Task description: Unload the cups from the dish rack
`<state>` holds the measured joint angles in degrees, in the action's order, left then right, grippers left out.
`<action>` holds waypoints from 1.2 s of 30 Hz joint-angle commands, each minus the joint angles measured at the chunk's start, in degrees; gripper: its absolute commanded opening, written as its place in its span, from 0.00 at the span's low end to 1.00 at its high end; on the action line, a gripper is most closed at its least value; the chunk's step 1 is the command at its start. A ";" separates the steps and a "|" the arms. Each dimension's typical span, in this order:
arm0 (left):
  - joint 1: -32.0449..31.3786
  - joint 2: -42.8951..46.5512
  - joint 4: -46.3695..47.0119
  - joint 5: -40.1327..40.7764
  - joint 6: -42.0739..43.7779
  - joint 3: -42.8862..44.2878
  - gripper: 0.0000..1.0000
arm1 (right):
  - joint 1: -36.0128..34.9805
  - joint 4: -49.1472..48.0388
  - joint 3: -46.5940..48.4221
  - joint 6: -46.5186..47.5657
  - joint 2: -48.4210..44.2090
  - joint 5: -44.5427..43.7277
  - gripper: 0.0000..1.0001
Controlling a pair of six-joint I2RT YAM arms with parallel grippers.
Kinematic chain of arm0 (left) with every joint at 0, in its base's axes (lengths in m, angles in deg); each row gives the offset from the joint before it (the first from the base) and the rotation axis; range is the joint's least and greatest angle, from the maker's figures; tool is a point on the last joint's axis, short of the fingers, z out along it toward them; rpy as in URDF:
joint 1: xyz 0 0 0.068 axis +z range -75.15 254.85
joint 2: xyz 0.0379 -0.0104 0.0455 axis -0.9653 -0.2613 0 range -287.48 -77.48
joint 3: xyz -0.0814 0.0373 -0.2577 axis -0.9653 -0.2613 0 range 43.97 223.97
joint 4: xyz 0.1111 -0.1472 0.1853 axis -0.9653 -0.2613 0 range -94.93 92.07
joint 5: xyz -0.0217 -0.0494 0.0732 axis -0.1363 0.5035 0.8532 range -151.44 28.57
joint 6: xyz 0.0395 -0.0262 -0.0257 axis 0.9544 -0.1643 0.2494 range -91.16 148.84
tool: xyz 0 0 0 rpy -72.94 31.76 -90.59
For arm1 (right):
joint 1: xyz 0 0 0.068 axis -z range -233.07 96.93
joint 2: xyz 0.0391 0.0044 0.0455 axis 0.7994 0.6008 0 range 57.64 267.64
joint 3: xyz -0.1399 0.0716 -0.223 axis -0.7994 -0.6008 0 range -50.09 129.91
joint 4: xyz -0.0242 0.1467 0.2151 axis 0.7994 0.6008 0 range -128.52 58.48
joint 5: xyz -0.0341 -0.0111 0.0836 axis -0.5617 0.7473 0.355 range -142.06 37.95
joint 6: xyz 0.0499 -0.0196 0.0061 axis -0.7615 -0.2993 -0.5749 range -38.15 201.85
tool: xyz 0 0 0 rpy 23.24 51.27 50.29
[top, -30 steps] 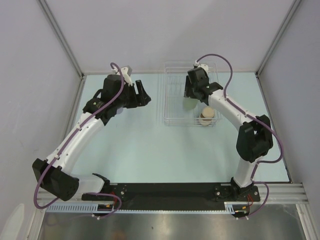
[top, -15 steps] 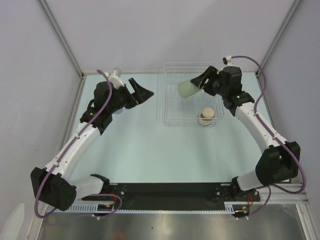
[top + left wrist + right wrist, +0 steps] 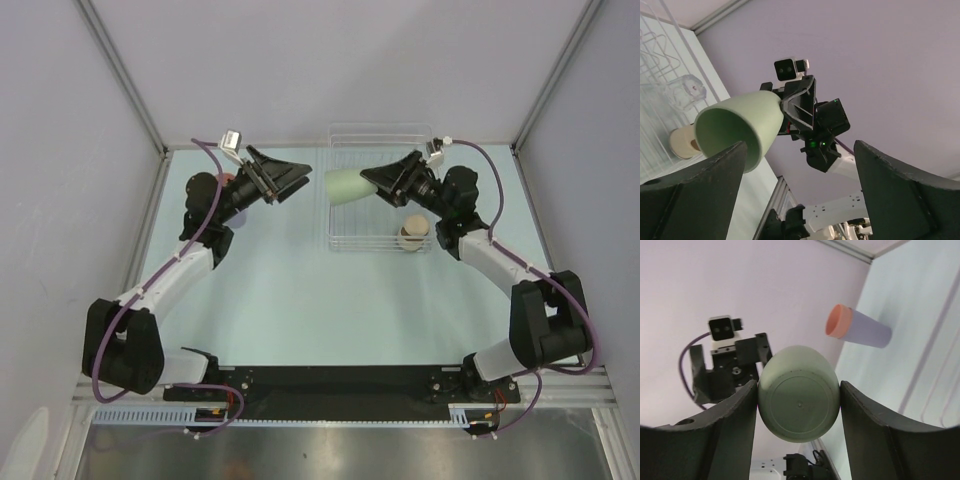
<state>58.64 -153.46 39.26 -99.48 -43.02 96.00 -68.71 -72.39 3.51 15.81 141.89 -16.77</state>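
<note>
My right gripper [image 3: 372, 181] is shut on a pale green cup [image 3: 343, 186] and holds it sideways in the air over the left edge of the clear dish rack [image 3: 380, 127]. In the right wrist view the cup's base [image 3: 799, 410] sits between the fingers. My left gripper [image 3: 296, 180] is open and empty, facing the cup's mouth [image 3: 730, 132] from a short gap away. A beige cup [image 3: 413, 235] stands in the rack's near right corner. A lilac cup with a salmon rim [image 3: 860, 328] rests on the table behind the left arm.
The table [image 3: 300, 290] is pale green with grey walls on three sides. The rack [image 3: 660, 60] stands at the back centre. A black rail [image 3: 340, 380] holding the arm bases runs along the near edge.
My right gripper lifted the pale green cup out of the rack and carried it left, turned sideways. My left gripper rose and swung right to face it.
</note>
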 commanded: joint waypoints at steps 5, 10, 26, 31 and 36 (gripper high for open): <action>0.04 0.22 7.55 -3.53 -3.03 -1.05 0.93 | -0.27 -16.58 1.06 -8.58 2.23 3.12 0.00; -0.14 -0.21 7.46 -3.62 -2.94 -0.97 0.93 | -2.64 -14.65 3.52 -6.83 3.90 3.12 0.00; -1.55 -0.92 6.32 -4.76 -2.24 -0.53 0.29 | -8.88 -13.68 8.62 -4.80 8.22 2.77 0.00; -1.55 -0.83 3.94 -4.50 -0.74 0.18 0.00 | -8.88 -12.45 8.53 -3.75 7.69 3.03 0.00; -1.46 -0.04 0.28 -3.62 0.48 1.40 0.00 | -8.80 -8.86 9.32 -3.39 7.34 2.60 0.56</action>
<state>57.38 -154.84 42.56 -103.39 -46.19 94.97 -77.34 -84.35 10.44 9.65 150.08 -13.60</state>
